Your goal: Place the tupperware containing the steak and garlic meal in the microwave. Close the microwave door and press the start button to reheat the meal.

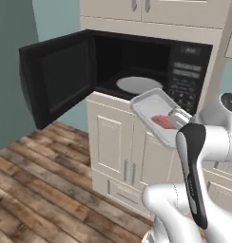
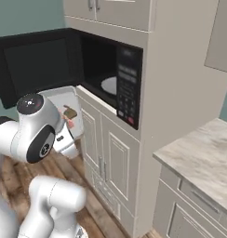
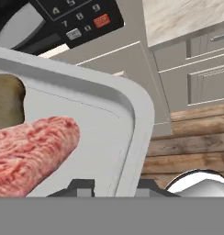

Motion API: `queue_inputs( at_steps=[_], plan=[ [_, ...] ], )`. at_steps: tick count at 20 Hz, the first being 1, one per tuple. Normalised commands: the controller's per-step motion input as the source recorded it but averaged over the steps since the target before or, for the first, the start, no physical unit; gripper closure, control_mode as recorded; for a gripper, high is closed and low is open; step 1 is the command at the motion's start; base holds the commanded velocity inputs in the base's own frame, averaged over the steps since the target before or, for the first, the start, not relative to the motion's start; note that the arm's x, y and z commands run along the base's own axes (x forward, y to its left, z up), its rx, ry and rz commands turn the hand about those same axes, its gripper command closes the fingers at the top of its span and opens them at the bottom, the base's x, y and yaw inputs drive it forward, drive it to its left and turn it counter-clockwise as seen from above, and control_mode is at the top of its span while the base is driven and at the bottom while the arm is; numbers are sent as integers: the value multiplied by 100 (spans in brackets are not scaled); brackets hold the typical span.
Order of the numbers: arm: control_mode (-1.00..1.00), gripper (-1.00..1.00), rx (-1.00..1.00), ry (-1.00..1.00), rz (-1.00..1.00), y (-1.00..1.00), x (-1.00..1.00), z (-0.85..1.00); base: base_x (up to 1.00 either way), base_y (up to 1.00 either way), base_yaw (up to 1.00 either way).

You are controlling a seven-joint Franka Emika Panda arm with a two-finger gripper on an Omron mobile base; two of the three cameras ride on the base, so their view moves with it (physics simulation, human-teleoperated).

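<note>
The translucent-white tupperware [image 1: 151, 105] hangs tilted in the air just in front of and below the open microwave [image 1: 137, 57]. My gripper [image 1: 178, 115] is shut on the rim of its near right corner. The reddish steak [image 1: 161, 121] lies in the tray beside the gripper. In the hand view the steak [image 3: 31, 151] and a brownish garlic bit [image 3: 6, 98] rest in the tupperware [image 3: 132, 114], and the rim runs between my fingertips [image 3: 81, 187]. The microwave door [image 1: 56, 78] stands swung wide to the left. The grey turntable [image 1: 138, 84] and the button panel [image 1: 186, 76] are in sight.
White cabinet doors [image 1: 113, 142] stand under the microwave, with upper cabinets [image 1: 151, 9] above it. A marble counter [image 2: 199, 148] lies to the right. Wooden floor [image 1: 37, 175] spreads to the left, and my own arm [image 1: 194, 166] rises close behind the tray.
</note>
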Motion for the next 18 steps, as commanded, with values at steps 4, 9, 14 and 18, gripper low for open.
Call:
queue_inputs(
  at_steps=[4,9,14,18],
  plan=[
    [100,100,0,0,0,0,0,0,62,16,-28],
    [100,100,0,0,0,0,0,0,56,37,-23],
    [100,100,0,0,0,0,0,0,39,50,-19],
    [100,100,0,0,0,0,0,0,11,24,-23]
  ],
)
